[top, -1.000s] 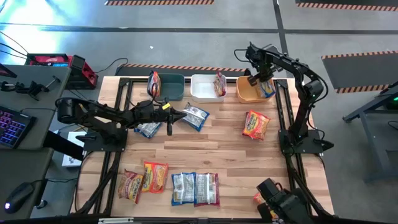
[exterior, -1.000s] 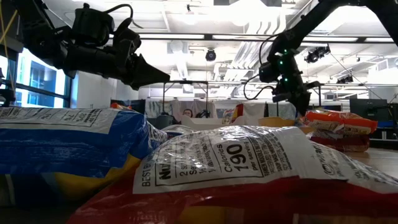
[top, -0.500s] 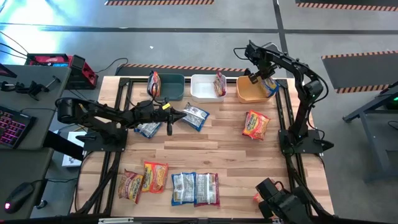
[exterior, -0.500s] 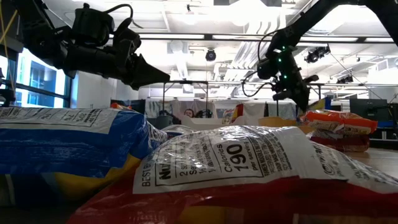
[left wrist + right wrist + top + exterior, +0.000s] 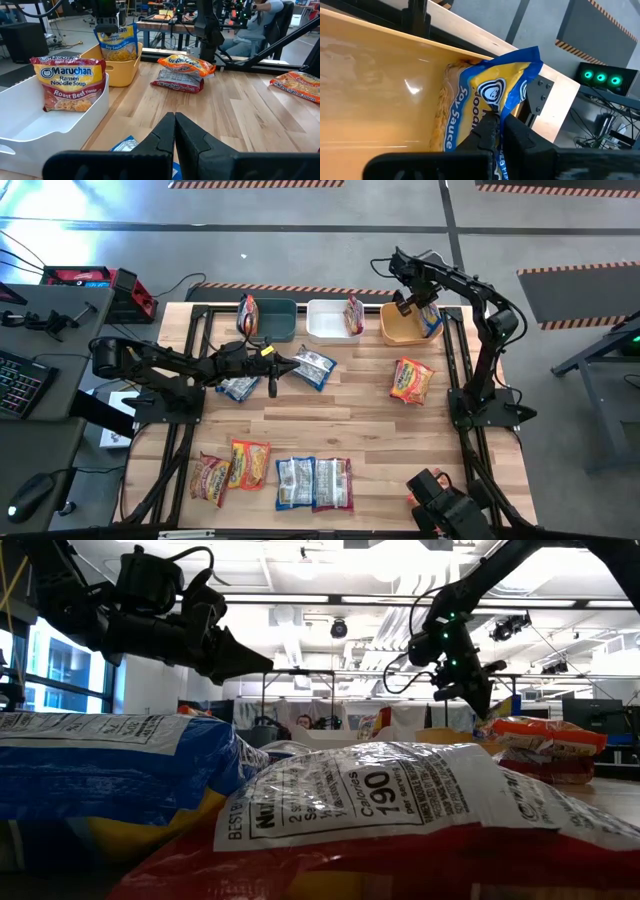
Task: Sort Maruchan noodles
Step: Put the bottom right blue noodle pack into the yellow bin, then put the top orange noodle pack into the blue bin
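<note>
My right gripper point(image 5: 412, 307) point(image 5: 497, 119) is shut on a yellow-blue Maruchan packet point(image 5: 432, 321) point(image 5: 485, 95) inside the orange bin point(image 5: 398, 330) at the table's far right. My left gripper point(image 5: 292, 363) point(image 5: 174, 116) is shut and hovers over the table's middle, next to a blue-white packet point(image 5: 314, 367) lying flat. An orange-red packet point(image 5: 247, 312) leans in the dark bin point(image 5: 277, 320). A white-maroon packet point(image 5: 353, 315) point(image 5: 70, 82) stands in the white bin point(image 5: 326, 322). Several more packets point(image 5: 295, 482) lie flat along the near edge. My right gripper pinches the yellow-blue packet between its two fingers by the blue edge point(image 5: 509, 102) at its upper end. The fingers slant down from above on the table's right side. The packet stands tilted in the orange bin, against the bin's wall point(image 5: 395, 60).
An orange-red packet point(image 5: 412, 380) lies on the table's right side, and another blue-white one point(image 5: 238, 387) sits under my left arm. The three bins line the far edge. A camera mount point(image 5: 440, 500) stands at the near right corner. Bare wood shows in the middle point(image 5: 340, 415).
My right gripper has shifted a little toward the table's left and far edge and has tipped, staying shut on the yellow-blue packet, which stays in the orange bin.
</note>
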